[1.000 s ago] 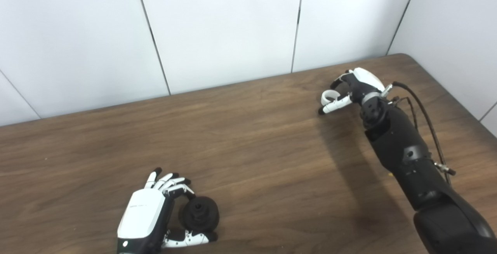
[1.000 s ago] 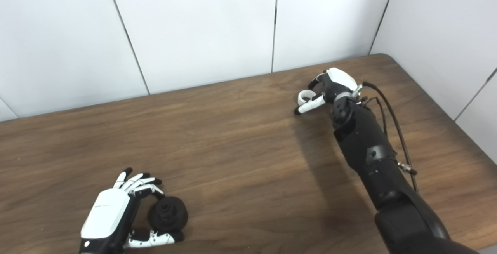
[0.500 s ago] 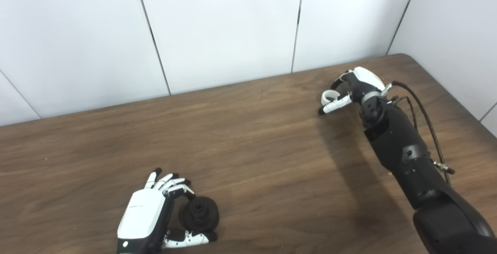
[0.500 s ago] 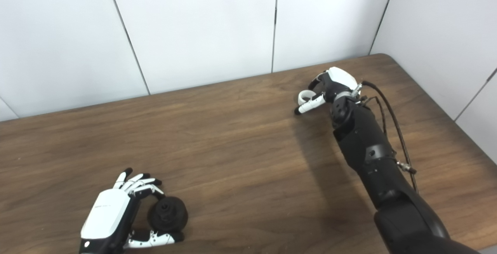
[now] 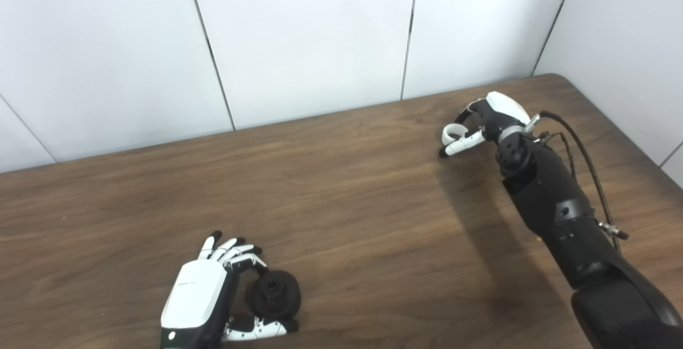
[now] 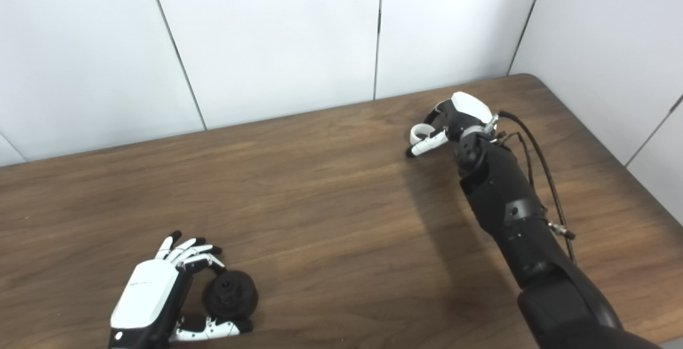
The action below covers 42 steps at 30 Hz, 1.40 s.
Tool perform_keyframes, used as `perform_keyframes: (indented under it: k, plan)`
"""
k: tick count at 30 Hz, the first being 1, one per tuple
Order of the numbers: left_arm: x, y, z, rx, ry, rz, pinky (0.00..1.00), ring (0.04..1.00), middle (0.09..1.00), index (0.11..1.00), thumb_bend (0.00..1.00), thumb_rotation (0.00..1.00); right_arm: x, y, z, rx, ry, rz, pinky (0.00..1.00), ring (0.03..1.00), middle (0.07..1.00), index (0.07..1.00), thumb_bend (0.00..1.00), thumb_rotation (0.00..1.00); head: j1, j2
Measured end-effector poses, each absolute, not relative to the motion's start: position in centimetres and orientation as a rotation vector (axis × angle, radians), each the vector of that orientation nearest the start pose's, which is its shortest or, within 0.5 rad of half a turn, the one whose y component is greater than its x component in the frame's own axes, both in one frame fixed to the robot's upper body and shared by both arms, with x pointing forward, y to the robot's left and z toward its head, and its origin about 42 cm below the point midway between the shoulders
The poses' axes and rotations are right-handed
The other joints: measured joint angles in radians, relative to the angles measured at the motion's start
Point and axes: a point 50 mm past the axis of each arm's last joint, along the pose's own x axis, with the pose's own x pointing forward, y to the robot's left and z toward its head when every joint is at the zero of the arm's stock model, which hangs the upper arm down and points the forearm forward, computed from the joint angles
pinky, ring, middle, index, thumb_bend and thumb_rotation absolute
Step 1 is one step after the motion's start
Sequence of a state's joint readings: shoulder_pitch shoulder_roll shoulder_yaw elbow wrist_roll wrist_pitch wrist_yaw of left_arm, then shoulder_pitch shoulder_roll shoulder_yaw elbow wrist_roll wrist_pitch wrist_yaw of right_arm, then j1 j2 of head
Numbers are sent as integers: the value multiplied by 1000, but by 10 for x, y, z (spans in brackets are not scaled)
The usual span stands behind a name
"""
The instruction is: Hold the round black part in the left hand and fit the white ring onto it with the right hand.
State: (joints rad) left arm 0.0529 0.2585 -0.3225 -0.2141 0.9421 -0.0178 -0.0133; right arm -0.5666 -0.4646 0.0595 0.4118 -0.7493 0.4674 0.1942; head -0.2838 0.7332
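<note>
The round black part [image 5: 274, 294] is gripped between fingers and thumb of the left hand [image 5: 200, 298]. The white ring [image 5: 451, 133] is pinched at the right hand's [image 5: 483, 122] fingertips, well apart. Carrying across and fitting are judged outstanding.

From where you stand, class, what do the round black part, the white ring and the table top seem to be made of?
Round black part: probably matte plastic or rubber; its black surface shows almost no shine. White ring: likely smooth plastic, uniformly white and thin; too small to be sure. Table: wood or wood-look laminate, with brown grain streaks and a soft sheen; which one cannot be told.
</note>
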Motion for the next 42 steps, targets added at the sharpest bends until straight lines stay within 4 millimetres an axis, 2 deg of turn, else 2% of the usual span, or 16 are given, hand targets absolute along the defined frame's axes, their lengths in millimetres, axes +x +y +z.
perform_keyframes:
  k: [14, 19, 20, 21, 23, 42]
  plan:
    - [249, 198, 128, 1145, -278, -282, 1000, 873, 769, 484, 523, 51, 450, -371, 207, -1143, 384, -175, 1000, 1000, 935, 642, 876, 275, 5, 5]
    - [249, 198, 128, 1145, -277, -283, 1000, 874, 769, 484, 523, 50, 450, -371, 207, -1146, 383, -174, 1000, 1000, 907, 594, 860, 254, 6, 6]
    - [249, 198, 128, 1146, -276, -284, 1000, 873, 768, 484, 523, 50, 450, -370, 207, -1146, 381, -173, 1000, 1000, 899, 543, 697, 204, 6, 6]
    - [249, 198, 128, 1146, -276, -285, 1000, 873, 768, 484, 523, 50, 450, -370, 207, -1139, 378, -174, 1000, 1000, 881, 510, 596, 168, 6, 6]
    - [249, 198, 128, 1146, -274, -286, 1000, 875, 769, 484, 523, 50, 450, -369, 208, -1115, 357, -179, 1000, 993, 850, 489, 539, 141, 11, 6]
    - [249, 197, 129, 1151, -279, -283, 1000, 874, 767, 484, 524, 51, 442, -370, 206, -1137, 274, -172, 1000, 977, 828, 485, 523, 135, 32, 9]
